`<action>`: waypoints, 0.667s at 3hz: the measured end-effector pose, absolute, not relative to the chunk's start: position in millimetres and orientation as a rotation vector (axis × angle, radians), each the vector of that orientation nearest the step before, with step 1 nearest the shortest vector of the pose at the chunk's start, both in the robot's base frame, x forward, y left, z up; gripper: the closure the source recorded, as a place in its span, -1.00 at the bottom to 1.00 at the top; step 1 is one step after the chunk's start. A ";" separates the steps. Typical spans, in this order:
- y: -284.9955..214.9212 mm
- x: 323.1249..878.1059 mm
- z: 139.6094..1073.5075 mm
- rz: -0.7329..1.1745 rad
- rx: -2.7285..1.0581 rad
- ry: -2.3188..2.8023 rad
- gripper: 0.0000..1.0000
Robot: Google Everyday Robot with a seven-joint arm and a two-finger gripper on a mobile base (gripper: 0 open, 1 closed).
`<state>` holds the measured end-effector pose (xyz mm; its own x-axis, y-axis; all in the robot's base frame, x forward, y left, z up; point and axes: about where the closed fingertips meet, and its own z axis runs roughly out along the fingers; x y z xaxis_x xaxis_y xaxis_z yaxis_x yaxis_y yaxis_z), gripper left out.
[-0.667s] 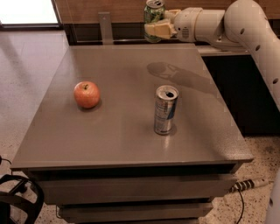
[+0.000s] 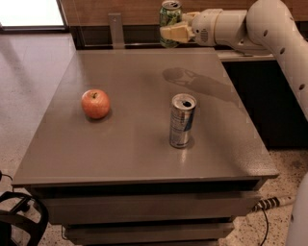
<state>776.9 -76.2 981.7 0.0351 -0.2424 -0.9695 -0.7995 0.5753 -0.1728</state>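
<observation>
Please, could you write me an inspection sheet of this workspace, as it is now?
Surface: grey table, flat, slight sheen.
Job's things: green can, upright, held above the table's far edge.
Clutter: red apple at left; open silver can, upright, right of centre; the two stand apart.
Grippers: gripper at the far edge, fingers shut on the green can.
Cables: sleeved cable on the floor, lower right.
Surroundings: speckled floor; wood wall behind.

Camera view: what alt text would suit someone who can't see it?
A robot arm's gripper holds a green can above the far edge of a grey table. An apple sits at left; an open silver can stands upright right of centre.
</observation>
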 end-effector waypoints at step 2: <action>-91.9 776.6 952.8 0.551 -0.883 1.677 1.00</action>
